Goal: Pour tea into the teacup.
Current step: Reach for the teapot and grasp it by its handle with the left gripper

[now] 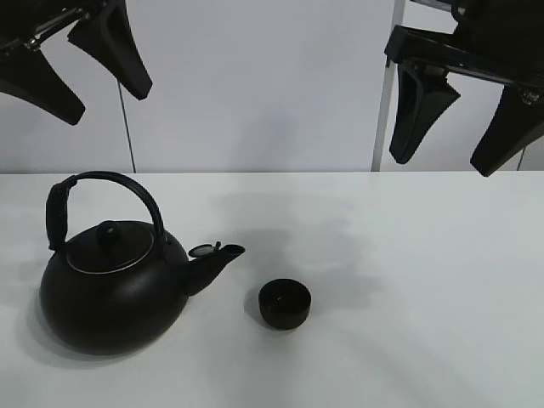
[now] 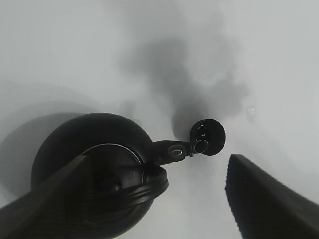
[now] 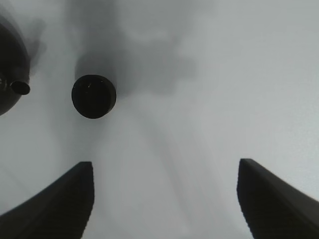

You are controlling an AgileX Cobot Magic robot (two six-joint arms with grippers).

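Near the kettle [image 1: 110, 297], a low matte-black teacup [image 1: 285, 304] — left hand [image 1: 106, 102], right hand [image 1: 442, 163] spread apart

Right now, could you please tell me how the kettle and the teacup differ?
The kettle is far larger than the teacup. The kettle has an arched handle and a spout; the teacup has neither. The kettle is lidded, the teacup open-topped. Both are round, black and upright on the white table.

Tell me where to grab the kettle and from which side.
Probably best: take the kettle by its arched handle at the crown, from above with the open left gripper. The handle stands upright over the lid, and the spout faces the teacup.
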